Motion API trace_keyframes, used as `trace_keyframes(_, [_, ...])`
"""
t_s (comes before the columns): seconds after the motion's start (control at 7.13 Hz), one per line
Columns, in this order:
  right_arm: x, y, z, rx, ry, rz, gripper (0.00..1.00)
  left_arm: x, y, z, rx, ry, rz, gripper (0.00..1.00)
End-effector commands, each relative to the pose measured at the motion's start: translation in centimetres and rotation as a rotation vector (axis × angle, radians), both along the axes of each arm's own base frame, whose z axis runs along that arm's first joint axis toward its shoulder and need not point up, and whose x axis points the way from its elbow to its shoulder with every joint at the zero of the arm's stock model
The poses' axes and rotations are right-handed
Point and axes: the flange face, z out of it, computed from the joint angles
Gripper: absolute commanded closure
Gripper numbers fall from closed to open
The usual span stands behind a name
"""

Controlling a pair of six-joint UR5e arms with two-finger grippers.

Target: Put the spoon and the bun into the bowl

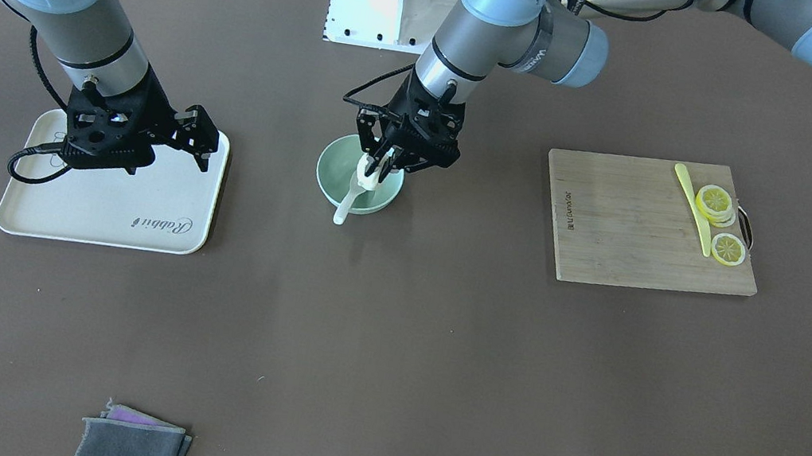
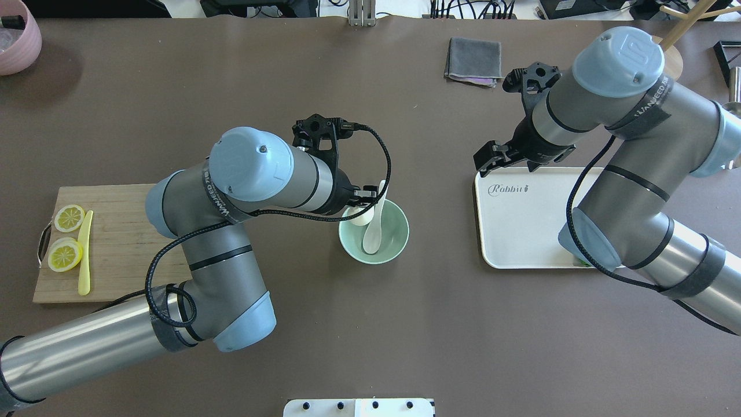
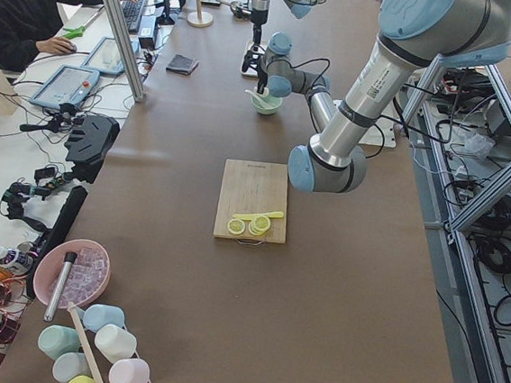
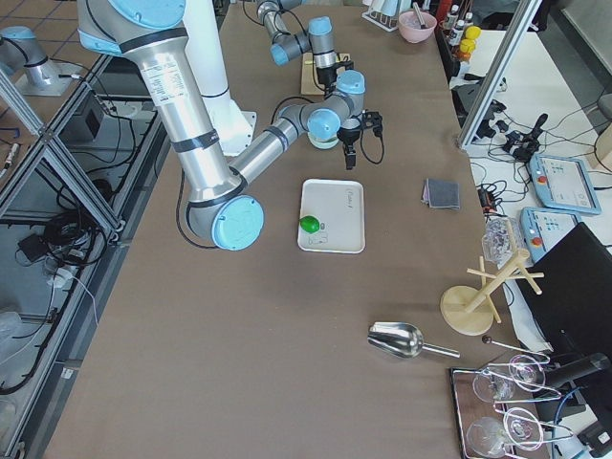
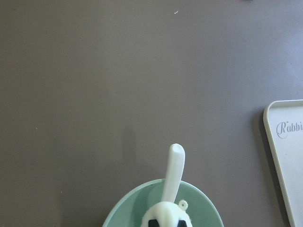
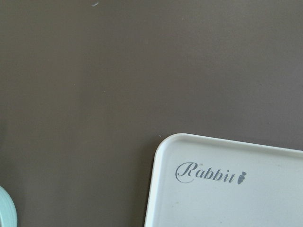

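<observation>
You'll find the left fingers (image 1: pixel 376 171) over the bowl (image 2: pixel 395 233), one either side of the bun (image 2: pixel 360 216); from the wrist camera they look clamped on it, though only their dark tips show at the bottom edge, so take that as likely rather than certain. The bun sits up between the fingertips. The spoon (image 2: pixel 373 234) lies in the same bowl, scoop on the bottom, handle leaning out over the rim on your side of the worktop (image 1: pixel 387 354). The left wrist's black cable (image 2: pixel 379 150) loops above that rim.

The right fingers (image 4: pixel 364 148) are spread apart, hovering over the corner of the white tray (image 2: pixel 521 231) nearest the bowl; the tray is near the bowl but apart from it. A green fruit (image 4: pixel 309 224) rests on the tray's edge towards the robot; in the overhead view the right arm hides it.

On the robot's left, well apart from the bowl, a wooden board (image 1: pixel 631 229) carries lemon slices (image 1: pixel 716 200) and a thin yellow knife (image 1: pixel 694 211). A folded grey cloth (image 2: pixel 473 58) lies near your edge, and a pink bowl (image 2: pixel 17 40) sits along the same edge, to your right.
</observation>
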Motion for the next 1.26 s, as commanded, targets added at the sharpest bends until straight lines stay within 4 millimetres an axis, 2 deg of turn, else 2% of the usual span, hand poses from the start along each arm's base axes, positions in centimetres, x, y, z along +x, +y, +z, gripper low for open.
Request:
trace_keyframes(0.0, [1.8,-1.2,0.7,0.016,0.012,0.009,0.0,1.4,-0.3,-1.7,-0.014,0.02,-0.043,0.03])
trace_keyframes(0.14, [2.6,-1.7,1.2,0.036,0.028,-0.001,0.0,2.1,0.2,-1.7,-0.001,0.014,-0.058,0.02])
trace_keyframes(0.42, [4.4,-2.5,2.3,0.032,0.045,0.015,0.0,1.8,0.2,-1.8,0.004,0.006,-0.058,0.02])
trace_keyframes(0.56, [6.6,-3.4,3.0,0.013,0.06,0.041,0.0,-0.2,-0.9,-1.8,0.021,-0.037,-0.071,0.02])
trace_keyframes(0.7, [9.0,-3.7,4.8,0.034,0.086,0.021,0.0,-4.8,-2.2,-1.8,0.097,-0.147,-0.063,0.02])
trace_keyframes(0.84, [12.1,-3.1,7.6,0.032,0.119,0.018,0.0,-9.6,-3.7,-1.4,0.158,-0.216,-0.076,0.02])
trace_keyframes(0.98, [16.2,-2.1,10.8,0.035,0.149,0.009,0.0,-15.2,-6.4,2.8,0.179,-0.268,-0.055,0.02])
trace_keyframes(1.12, [20.9,-0.6,15.1,0.004,0.186,0.016,0.0,-22.1,-10.2,7.3,0.161,-0.327,-0.019,0.02])
